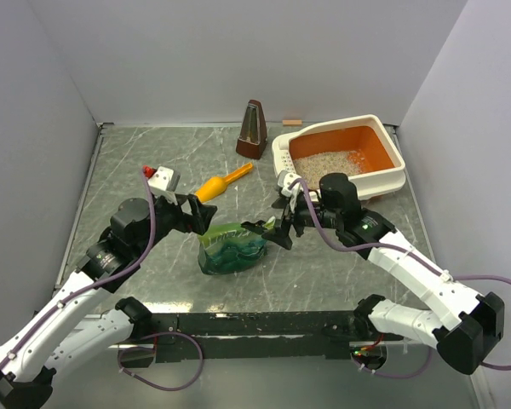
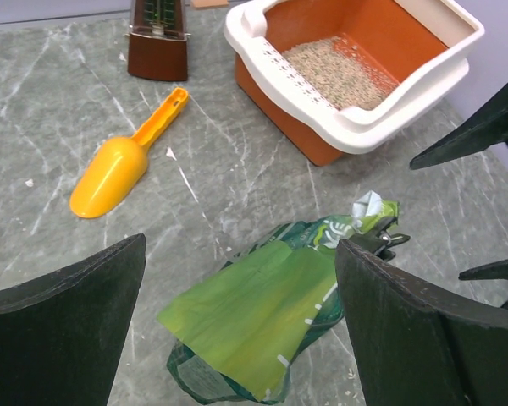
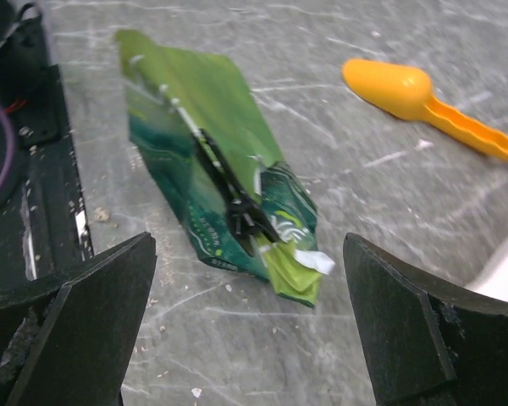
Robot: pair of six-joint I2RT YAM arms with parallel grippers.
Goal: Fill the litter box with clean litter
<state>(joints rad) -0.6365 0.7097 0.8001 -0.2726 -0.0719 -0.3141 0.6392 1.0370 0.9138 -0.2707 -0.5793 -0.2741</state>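
Grey desk carries a clipped green bag between left hand and right hand, both spread apart, empty; litter box holds some litter

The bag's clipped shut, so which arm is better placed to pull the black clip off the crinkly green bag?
Probably right. The black clip sits at the end of the crinkly green bag nearest the open right gripper, centred in its wrist view. The open left gripper faces the bag's other end.
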